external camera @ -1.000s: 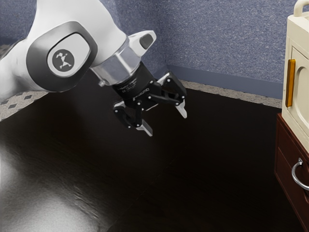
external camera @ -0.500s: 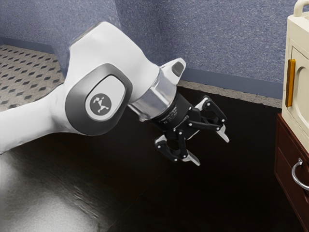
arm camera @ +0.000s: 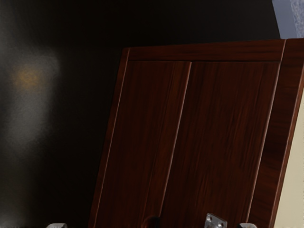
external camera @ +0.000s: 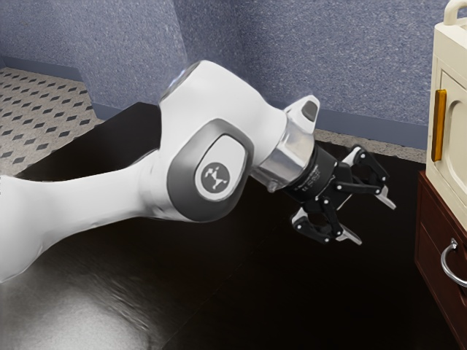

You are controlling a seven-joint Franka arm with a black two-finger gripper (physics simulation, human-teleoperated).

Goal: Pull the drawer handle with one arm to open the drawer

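Hand (external camera: 375, 224) agape; handle (external camera: 444, 263) partly beyond exterior view's edge

Smooth white arm (external camera: 87, 198) carried a dark grey oval ring (external camera: 182, 175) and round grey emblem (external camera: 215, 179). Silver wrist collar (external camera: 287, 157); black two-finger gripper (external camera: 376, 224) had pale fingertips (external camera: 350, 236).

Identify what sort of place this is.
Probably a simulated furnished room, exact type unclear: speckled blue walls, a diamond-patterned floor, and a dark wooden cabinet with a curved metal handle.
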